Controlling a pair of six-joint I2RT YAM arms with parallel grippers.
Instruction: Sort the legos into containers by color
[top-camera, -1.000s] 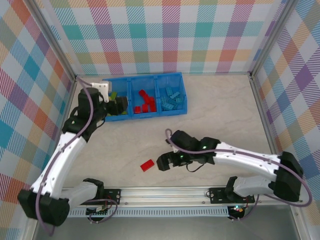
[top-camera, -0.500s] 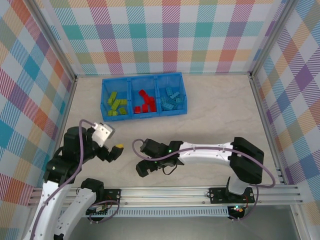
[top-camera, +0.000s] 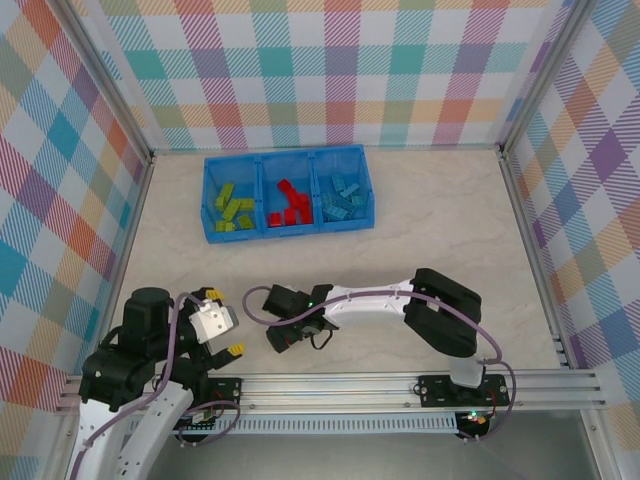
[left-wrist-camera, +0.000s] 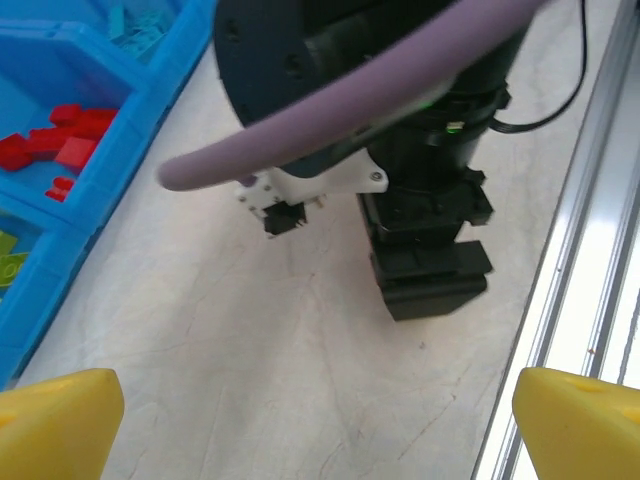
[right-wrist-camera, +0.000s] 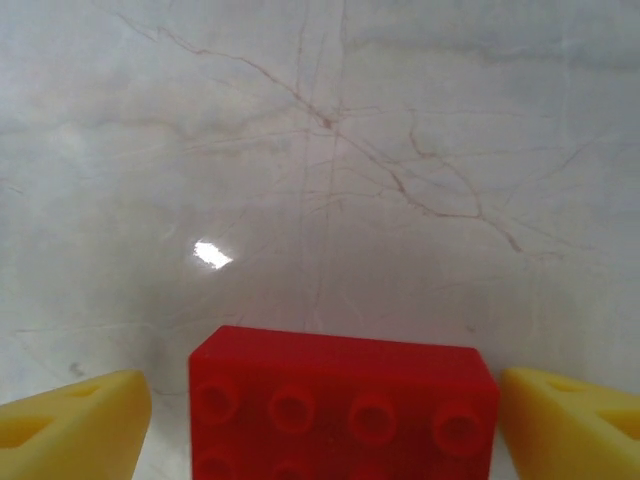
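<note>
Right wrist view shows the right gripper (right-wrist-camera: 320, 425) spread around a red brick (right-wrist-camera: 343, 400). One fingertip stands at the brick's 3 o'clock, almost touching, and the other at its 9 o'clock with a clear gap. Nothing is pinched yet. Closing from this offset could, I judge, shove the brick sideways or twist it out, and its smooth end faces give little hold. In the top view the left gripper (left-wrist-camera: 320, 420), spread and empty, hangs just beside at 9 o'clock, so a lift toward the tray (top-camera: 300, 232) at 12 o'clock risks a bump. The brick lies flat on the table (right-wrist-camera: 320, 150) near its 6 o'clock edge. It is studs up, four in a row, glossy and sharp-edged, and the frame cuts off its near part.
</note>
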